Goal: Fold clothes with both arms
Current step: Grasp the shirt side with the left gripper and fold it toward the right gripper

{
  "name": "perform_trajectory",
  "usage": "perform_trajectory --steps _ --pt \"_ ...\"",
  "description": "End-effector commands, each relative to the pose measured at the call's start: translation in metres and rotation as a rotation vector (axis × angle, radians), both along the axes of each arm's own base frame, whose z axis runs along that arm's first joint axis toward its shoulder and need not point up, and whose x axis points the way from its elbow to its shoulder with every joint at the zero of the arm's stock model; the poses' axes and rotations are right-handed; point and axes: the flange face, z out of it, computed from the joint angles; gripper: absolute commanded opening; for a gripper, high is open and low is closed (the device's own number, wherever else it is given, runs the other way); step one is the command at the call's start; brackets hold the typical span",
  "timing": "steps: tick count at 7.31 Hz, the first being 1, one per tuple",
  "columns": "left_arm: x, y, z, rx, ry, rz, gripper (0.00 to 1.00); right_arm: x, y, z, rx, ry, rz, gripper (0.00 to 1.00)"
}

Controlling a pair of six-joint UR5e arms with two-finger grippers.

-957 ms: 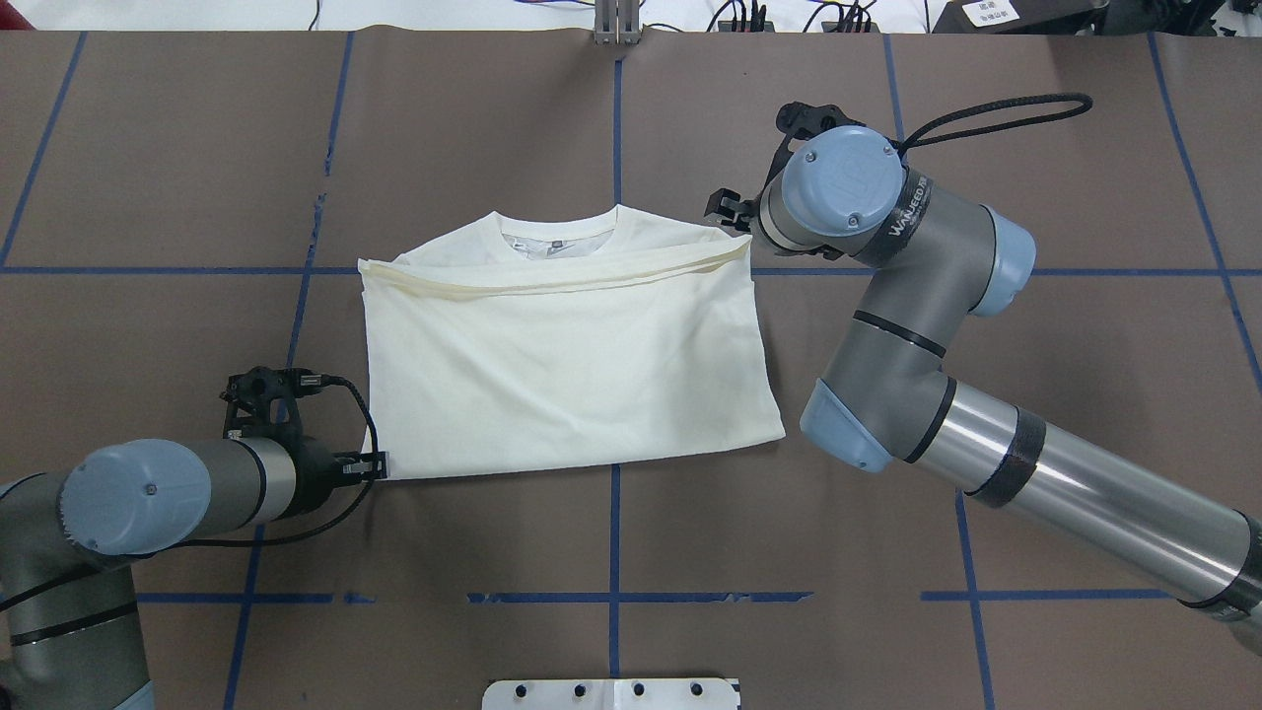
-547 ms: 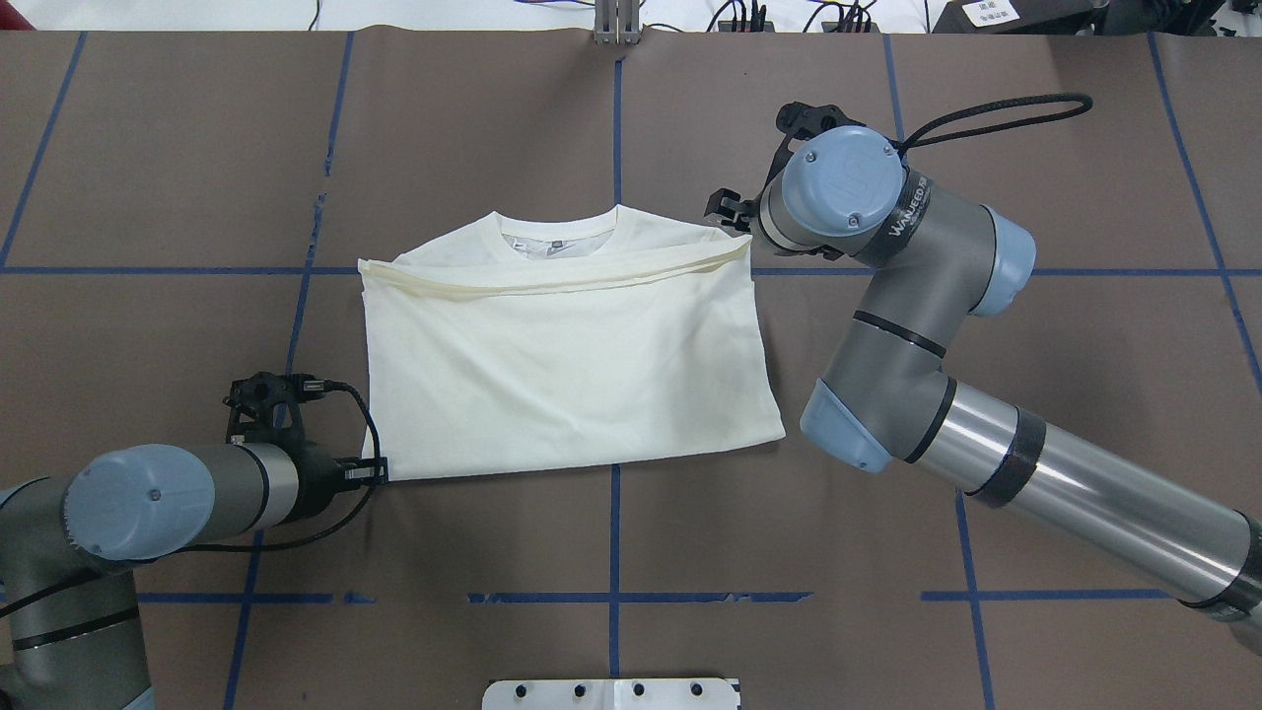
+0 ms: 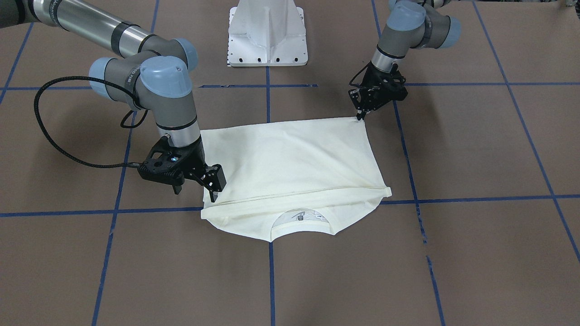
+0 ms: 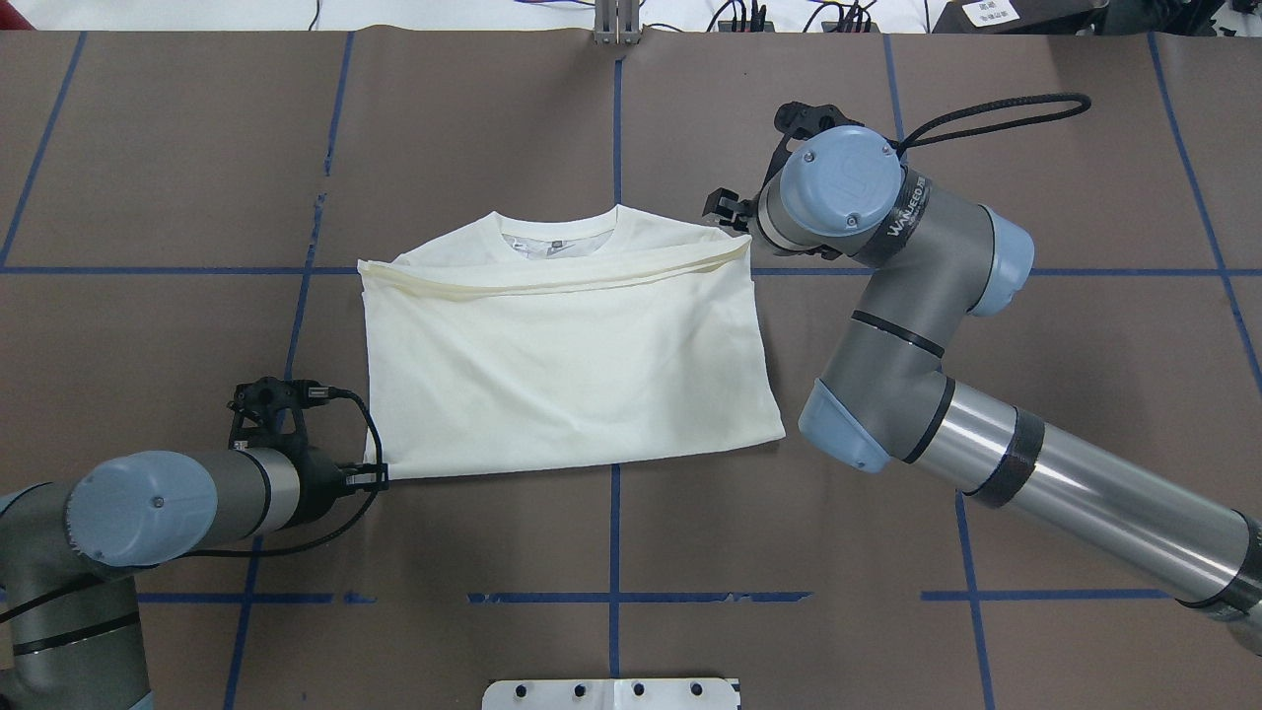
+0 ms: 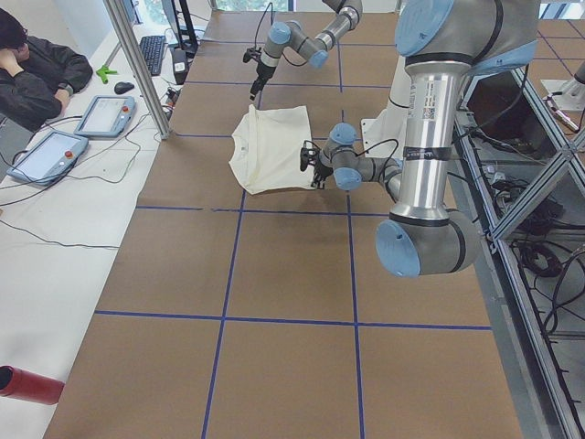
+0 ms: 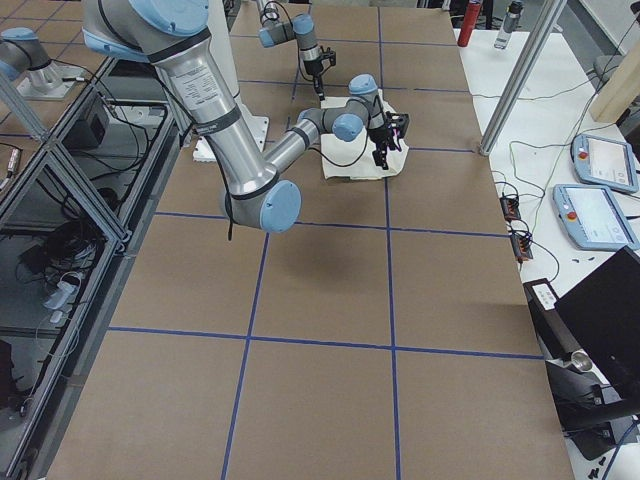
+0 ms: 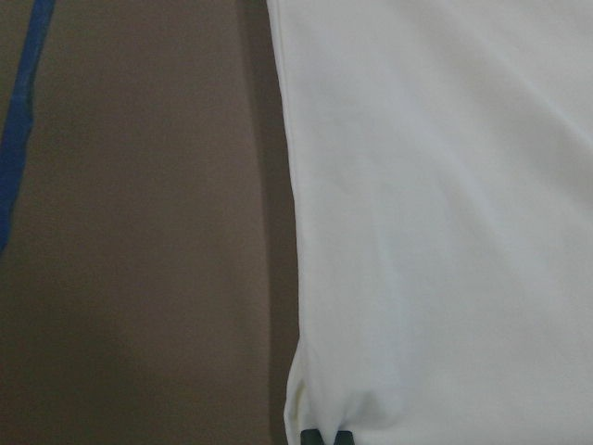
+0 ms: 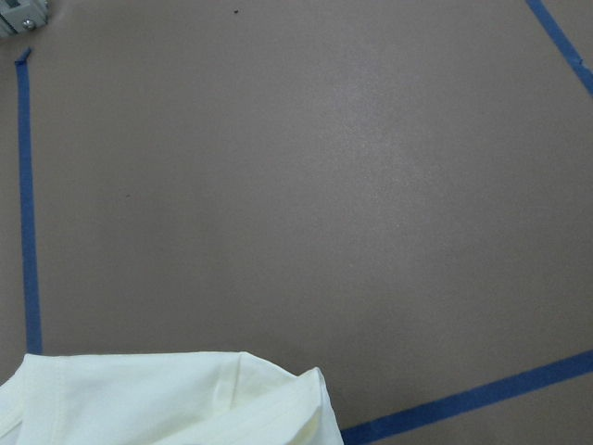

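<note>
**Folded T-shirt (image 4: 562, 375) lying on desk (image 4: 789, 651), corner pinched**

Desk is showing on all its sides. The left end effector (image 4: 378, 477), reaching low, is clamping the near left corner. The right end effector (image 3: 213, 192) is hanging at the far right corner; it is wide open.

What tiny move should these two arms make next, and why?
Probably tug the shirt gently by its near left corner alone to turn it, the right arm staying still: the left end effector pinches the near corner, the right end effector sits at the far shoulder corner, and faint creases show.
</note>
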Motion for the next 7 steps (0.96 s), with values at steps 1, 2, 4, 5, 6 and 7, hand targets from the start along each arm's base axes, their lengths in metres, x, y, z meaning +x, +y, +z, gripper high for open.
perform_trajectory --steps 1,2,4,5,6,7 --pt "-0.032 -0.037 0.006 0.157 -0.076 0.029 0.0 0.0 0.0 0.0 0.002 0.001 -0.002 1.0" --pt "-0.061 -0.082 0.024 0.231 -0.155 0.007 0.0 0.0 0.0 -0.001 0.007 0.002 -0.006 1.0" --pt "-0.083 -0.19 0.046 0.301 -0.285 -0.058 0.0 0.0 -0.001 -0.001 0.007 0.002 -0.005 1.0" --pt "-0.086 -0.255 0.052 0.318 -0.355 -0.08 0.0 0.0 -0.001 -0.002 0.008 0.003 -0.006 1.0" --pt "-0.082 -0.319 0.052 0.314 -0.413 -0.098 0.0 0.0 -0.001 -0.005 0.008 -0.003 -0.005 1.0" --pt "-0.062 -0.371 0.058 0.319 -0.415 -0.125 0.0 0.0 -0.001 -0.006 0.004 -0.007 0.0 1.0"
